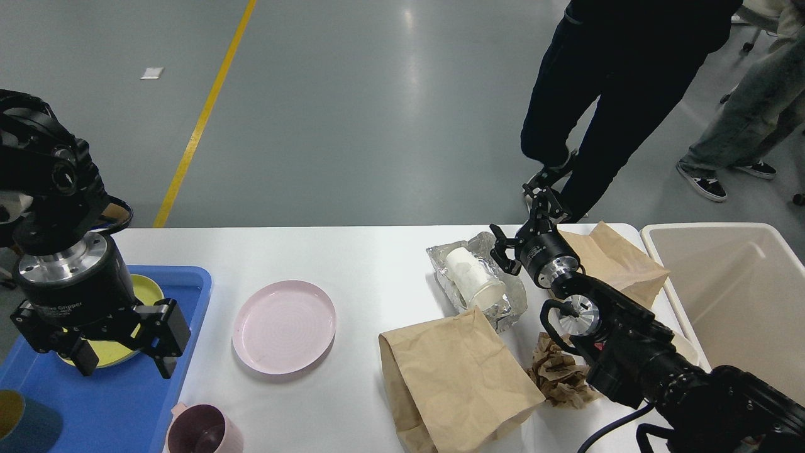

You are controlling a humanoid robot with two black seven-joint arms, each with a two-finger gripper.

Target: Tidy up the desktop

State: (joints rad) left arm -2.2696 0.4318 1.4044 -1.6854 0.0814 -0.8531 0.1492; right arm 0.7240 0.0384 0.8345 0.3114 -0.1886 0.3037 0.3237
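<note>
The white desktop (371, 264) carries a pink plate (283, 327), a dark pink mug (201, 434) at the front edge, and a white paper cup (475, 280) lying on crinkled foil wrap (510, 308). It also holds a large brown paper bag (453, 377), a second brown bag (613, 258) and crumpled brown paper (556, 371). My left gripper (126, 363) hangs open and empty over the blue tray's right edge, partly covering the yellow plate (148, 290). My right gripper (521, 226) is open and empty just right of the cup, above the table's far edge.
The blue tray (126, 409) sits at the left with a teal cup (22, 425) in its near corner. A cream bin (736, 296) stands at the right end. A person's legs (597, 107) are behind the table's far right edge.
</note>
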